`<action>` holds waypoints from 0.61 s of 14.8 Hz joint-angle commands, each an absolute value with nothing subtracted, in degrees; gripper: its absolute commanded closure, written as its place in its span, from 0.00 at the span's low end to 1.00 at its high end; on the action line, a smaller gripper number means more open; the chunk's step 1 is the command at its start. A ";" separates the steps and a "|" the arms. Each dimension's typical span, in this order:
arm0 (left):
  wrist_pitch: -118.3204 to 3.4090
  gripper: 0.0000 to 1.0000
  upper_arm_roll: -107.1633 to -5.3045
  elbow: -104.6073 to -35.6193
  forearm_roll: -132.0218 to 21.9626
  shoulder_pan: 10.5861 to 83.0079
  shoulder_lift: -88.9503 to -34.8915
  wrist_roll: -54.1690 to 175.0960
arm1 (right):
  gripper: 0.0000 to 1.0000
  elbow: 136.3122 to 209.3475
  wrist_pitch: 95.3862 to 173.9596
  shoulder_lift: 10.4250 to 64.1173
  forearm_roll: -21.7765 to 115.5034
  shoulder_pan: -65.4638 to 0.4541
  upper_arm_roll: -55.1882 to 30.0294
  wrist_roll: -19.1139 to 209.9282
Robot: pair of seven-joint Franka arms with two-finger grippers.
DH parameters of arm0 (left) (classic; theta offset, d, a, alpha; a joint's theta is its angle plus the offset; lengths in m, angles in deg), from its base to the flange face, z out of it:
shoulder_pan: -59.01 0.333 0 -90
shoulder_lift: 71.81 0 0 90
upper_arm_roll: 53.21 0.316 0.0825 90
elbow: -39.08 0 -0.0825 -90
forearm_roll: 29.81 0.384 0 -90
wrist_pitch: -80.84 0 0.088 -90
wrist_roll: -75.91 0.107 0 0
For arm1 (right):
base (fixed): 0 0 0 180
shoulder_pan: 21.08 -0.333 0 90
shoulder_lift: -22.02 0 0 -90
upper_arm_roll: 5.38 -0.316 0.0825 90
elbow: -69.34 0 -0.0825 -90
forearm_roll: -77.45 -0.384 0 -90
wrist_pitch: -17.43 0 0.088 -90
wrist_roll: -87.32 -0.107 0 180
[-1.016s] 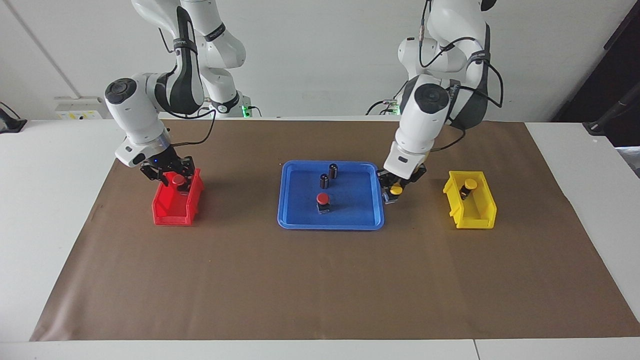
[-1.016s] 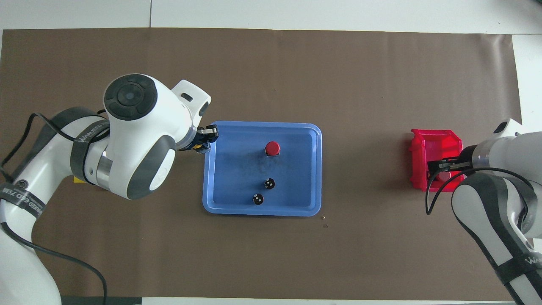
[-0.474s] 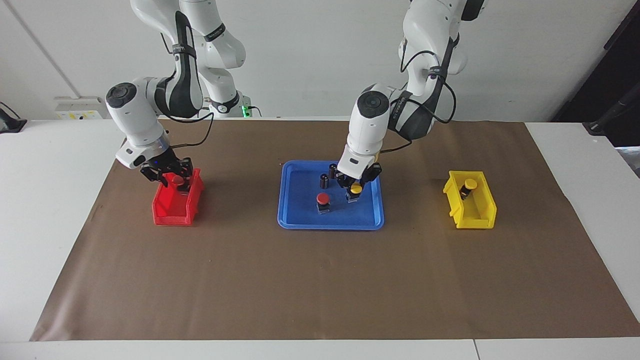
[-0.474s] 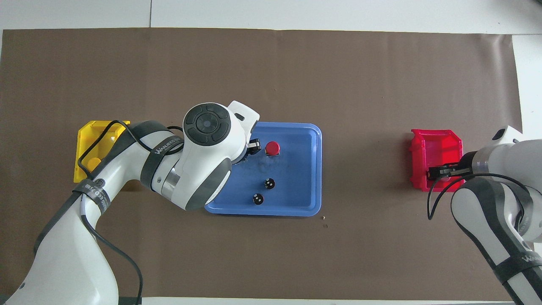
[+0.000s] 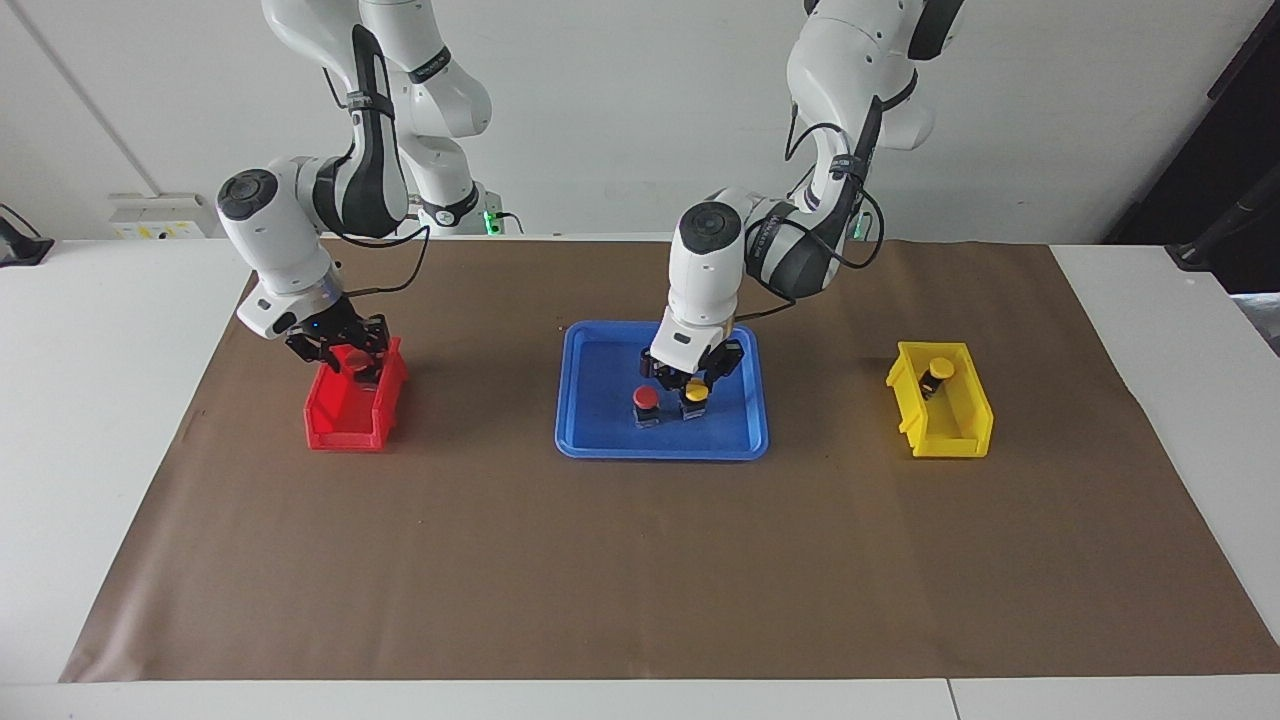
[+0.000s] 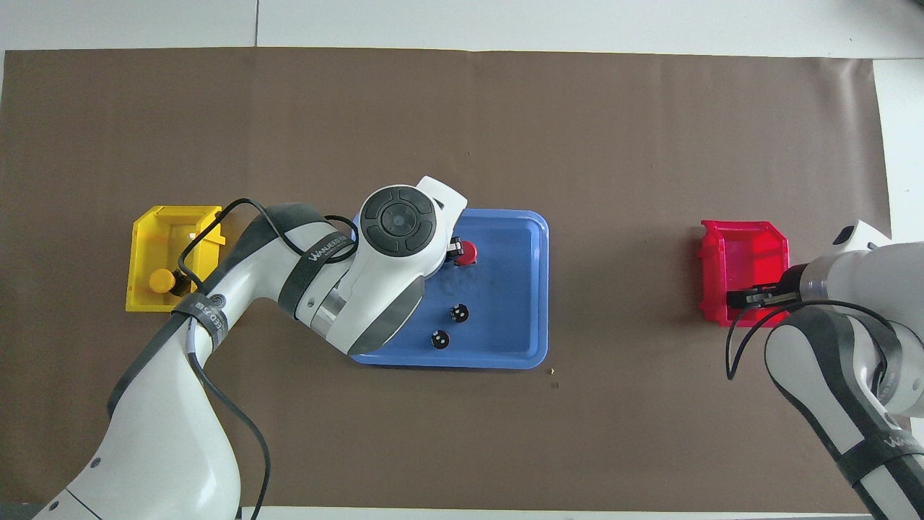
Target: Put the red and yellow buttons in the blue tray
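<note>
Right pincer (image 5: 352,362) low in red bin (image 5: 345,420), part open around red button (image 5: 354,358) there. Blue tray (image 5: 600,440) mid-surface holds second red button (image 5: 646,399), upright. Just beside it, left pincer (image 5: 695,392) pressed onto yellow button (image 5: 696,392), over tray floor. Two dark cylinders (image 6: 448,326) in tray, nearer robots. Yellow bin (image 5: 945,425) holds other yellow button (image 5: 938,371).

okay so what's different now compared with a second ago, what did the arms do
The left gripper, shut on a yellow button, carried it from the blue tray's rim at the left arm's end to a spot over the tray beside the red button there. The right gripper stayed at the red bin. The second yellow button in the yellow bin and the two dark cylinders did not move.
</note>
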State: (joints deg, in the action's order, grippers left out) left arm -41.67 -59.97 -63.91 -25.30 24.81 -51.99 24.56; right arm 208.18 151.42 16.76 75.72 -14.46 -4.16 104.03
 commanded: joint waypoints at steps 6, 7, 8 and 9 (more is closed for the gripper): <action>-36.69 0.20 -58.66 -60.41 -23.30 24.64 -51.85 24.04 | 0.42 211.72 152.69 14.55 74.73 -12.91 -4.94 108.06; -33.97 0.17 -58.66 -60.41 -23.30 25.61 -54.03 25.36 | 0.49 211.72 152.69 14.55 74.73 -12.91 -4.94 108.06; -31.94 0.16 -58.74 -60.41 -23.30 26.92 -55.88 27.63 | 0.59 211.64 152.69 14.63 74.73 -12.91 -4.94 108.15; -28.97 0.11 -58.57 -60.06 -23.48 29.20 -57.72 31.05 | 0.70 211.46 152.69 14.72 74.73 -12.91 -4.94 108.06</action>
